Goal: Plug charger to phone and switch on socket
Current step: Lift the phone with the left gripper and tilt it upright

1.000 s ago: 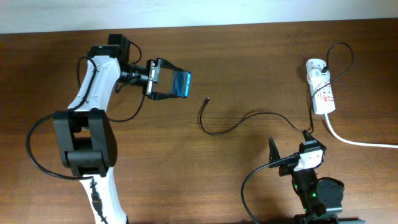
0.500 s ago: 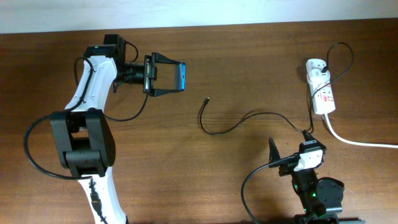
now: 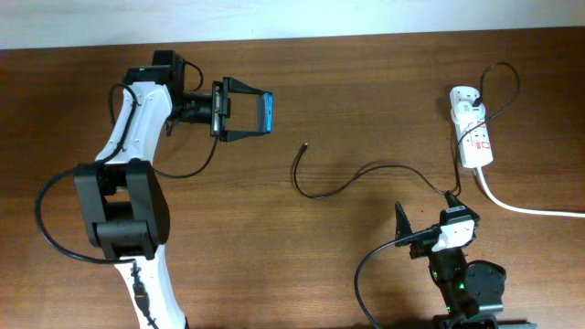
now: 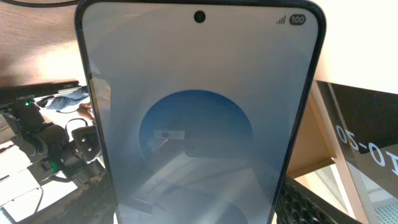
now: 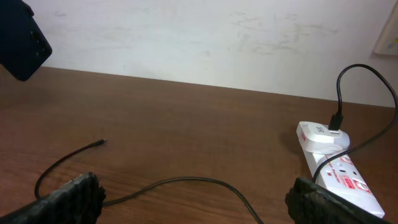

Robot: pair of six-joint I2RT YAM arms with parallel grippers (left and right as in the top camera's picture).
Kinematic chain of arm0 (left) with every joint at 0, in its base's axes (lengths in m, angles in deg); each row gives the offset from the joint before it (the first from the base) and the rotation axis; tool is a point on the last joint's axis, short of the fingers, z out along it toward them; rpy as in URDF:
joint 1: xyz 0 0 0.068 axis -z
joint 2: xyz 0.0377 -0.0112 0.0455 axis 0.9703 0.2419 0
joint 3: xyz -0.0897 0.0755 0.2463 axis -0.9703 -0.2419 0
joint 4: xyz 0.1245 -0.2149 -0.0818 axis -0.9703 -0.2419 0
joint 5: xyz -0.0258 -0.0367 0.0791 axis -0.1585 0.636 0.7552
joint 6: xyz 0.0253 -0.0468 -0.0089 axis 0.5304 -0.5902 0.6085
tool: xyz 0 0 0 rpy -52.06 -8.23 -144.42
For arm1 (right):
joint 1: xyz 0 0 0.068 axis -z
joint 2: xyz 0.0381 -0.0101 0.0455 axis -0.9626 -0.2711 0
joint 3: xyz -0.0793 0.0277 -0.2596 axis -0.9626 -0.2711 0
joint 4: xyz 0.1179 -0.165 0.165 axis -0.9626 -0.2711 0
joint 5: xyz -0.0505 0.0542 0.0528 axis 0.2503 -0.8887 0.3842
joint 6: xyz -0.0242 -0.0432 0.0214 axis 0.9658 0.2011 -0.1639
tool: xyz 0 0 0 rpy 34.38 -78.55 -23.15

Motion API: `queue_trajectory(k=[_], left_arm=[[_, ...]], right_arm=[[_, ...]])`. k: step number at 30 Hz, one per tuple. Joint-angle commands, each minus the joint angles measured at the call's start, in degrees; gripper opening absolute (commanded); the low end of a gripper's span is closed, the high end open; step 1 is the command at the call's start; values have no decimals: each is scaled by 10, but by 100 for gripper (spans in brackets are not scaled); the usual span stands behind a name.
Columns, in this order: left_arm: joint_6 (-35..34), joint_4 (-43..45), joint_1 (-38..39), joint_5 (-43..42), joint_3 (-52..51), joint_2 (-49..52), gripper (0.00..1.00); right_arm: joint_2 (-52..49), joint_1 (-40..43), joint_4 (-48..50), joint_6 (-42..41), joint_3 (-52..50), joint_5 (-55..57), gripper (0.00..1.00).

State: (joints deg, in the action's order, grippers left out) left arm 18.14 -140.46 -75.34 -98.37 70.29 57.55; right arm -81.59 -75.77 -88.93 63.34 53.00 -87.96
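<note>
My left gripper (image 3: pixel 259 113) is shut on the phone (image 3: pixel 269 111) and holds it above the table at the back left, turned on edge. The phone's screen fills the left wrist view (image 4: pixel 199 124); my fingers show at its lower left and right. The charger, a thin black cable (image 3: pixel 366 170), lies across the middle of the table. Its free tip (image 3: pixel 304 144) is right of the phone, and its plug (image 3: pixel 478 97) sits in the white socket strip (image 3: pixel 475 137) at the back right. My right gripper (image 5: pixel 199 205) is open and empty, well above the table just in front of the cable (image 5: pixel 186 182), with the socket (image 5: pixel 339 171) ahead to its right.
The socket's thick white cord (image 3: pixel 526 209) runs off the right edge. My left arm (image 3: pixel 137 137) reaches along the left side. The right arm's base (image 3: pixel 462 279) is at the front edge. A white wall (image 5: pixel 205 37) stands behind the table.
The left gripper has risen a little and turned the phone more on edge. It has held still in the last half second. The right arm has not moved.
</note>
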Motion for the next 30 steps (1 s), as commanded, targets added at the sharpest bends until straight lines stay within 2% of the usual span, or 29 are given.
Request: queue_trajectory(k=[1,24,30], left_arm=[[-5,-1,-2,-25,16,2,0],[-5,-1,-2,-25,16,2,0],[-5,-2,-2,37,16,2,0]], right_arm=[[2,-4,-3,-2,-3,-1,98],[2,-4,-3,-2,-3,-1,98],[2,-4,-3,-2,-3,-2,98]])
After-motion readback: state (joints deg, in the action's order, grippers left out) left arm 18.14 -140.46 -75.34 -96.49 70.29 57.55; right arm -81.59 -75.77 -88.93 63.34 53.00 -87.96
